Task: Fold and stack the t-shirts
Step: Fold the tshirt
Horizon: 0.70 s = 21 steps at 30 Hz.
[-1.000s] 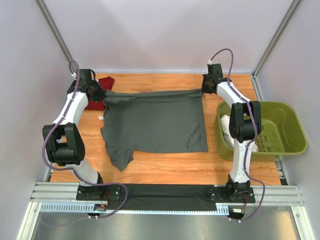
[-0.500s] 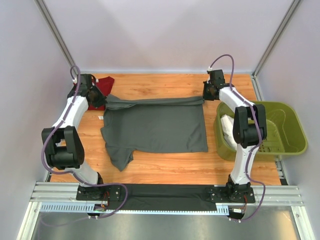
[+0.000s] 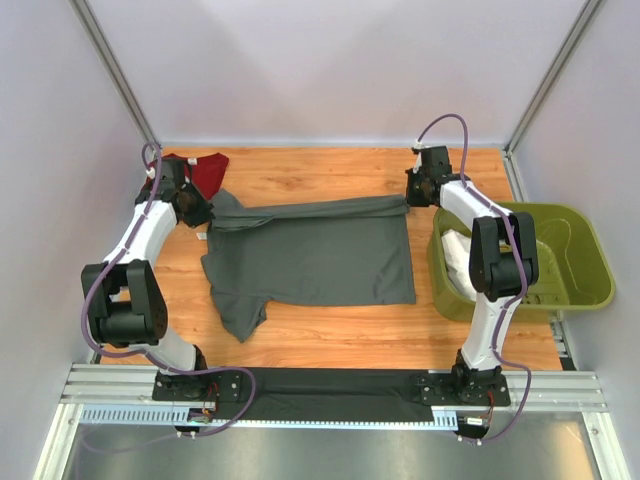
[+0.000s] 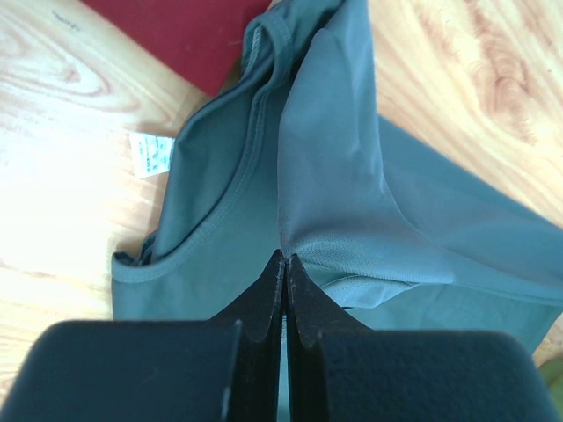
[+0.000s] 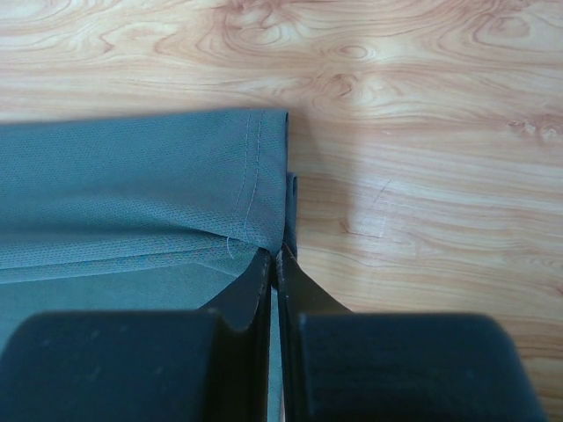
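At the near edge, the two arm bases sat bolted to a metal rail (image 3: 330,385) in front of the wooden desk (image 3: 330,340). Just beyond, the dark grey t-shirt (image 3: 310,260) lay spread flat on the desk, one sleeve (image 3: 240,315) pointing toward the near left. To its right, near the cloth but apart from it, stood an olive-green basket (image 3: 580,290) with something white (image 3: 455,248) lying against its left wall. The right arm (image 3: 490,255) rose in front of that wall.

Farther back, the shirt's far edge was raised off the wood and drawn into a narrow doubled band running between the two arms. The left arm (image 3: 145,225) reached along the left side to that band. The left jaws were together, clamped on a pinch of grey fabric just beside the collar (image 4: 255,114); the wrist view showed the cloth rising in a ridge straight out of the closed tips. The right jaws were likewise together, clamped on the far right corner of the hem (image 5: 255,167), where the stitched edge folded over itself above bare wood. A small white label (image 4: 151,154) lay on the wood just beside the neckline; whether it was attached to the shirt could not be told. Farthest of all, at the far left corner of the desk, the dark red t-shirt (image 3: 205,170) lay flat, with the grey collar overlapping its near edge.
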{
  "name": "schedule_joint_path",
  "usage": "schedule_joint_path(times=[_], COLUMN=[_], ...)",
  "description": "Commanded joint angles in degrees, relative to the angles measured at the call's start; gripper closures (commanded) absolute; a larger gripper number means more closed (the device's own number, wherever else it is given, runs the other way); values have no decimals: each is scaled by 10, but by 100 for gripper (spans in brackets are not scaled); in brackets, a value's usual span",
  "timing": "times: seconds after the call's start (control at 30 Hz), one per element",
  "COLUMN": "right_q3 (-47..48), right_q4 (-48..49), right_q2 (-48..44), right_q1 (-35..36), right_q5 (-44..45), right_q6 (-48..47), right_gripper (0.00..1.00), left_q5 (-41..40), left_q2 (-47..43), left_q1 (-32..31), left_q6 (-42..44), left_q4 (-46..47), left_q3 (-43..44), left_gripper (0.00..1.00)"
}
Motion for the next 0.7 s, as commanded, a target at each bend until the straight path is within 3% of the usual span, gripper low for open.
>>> schedule_joint_path(times=[0.0, 0.23, 0.37, 0.67], right_q3=[-3, -2, 2, 50], right_q4=[24, 5, -8, -66], right_q2=[-27, -22, -29, -48], right_q1=[-7, -6, -7, -6], right_q5=[2, -5, -30, -52], right_q6=[-16, -22, -27, -15], right_gripper=[100, 96, 77, 54], left_q5=[-9, 3, 10, 19], left_q2=[-32, -34, -39, -57], left_q1=[7, 7, 7, 5], left_q6=[13, 32, 40, 51], left_q4=[3, 27, 25, 10], left_q3=[-10, -40, -47, -64], left_gripper=[100, 100, 100, 100])
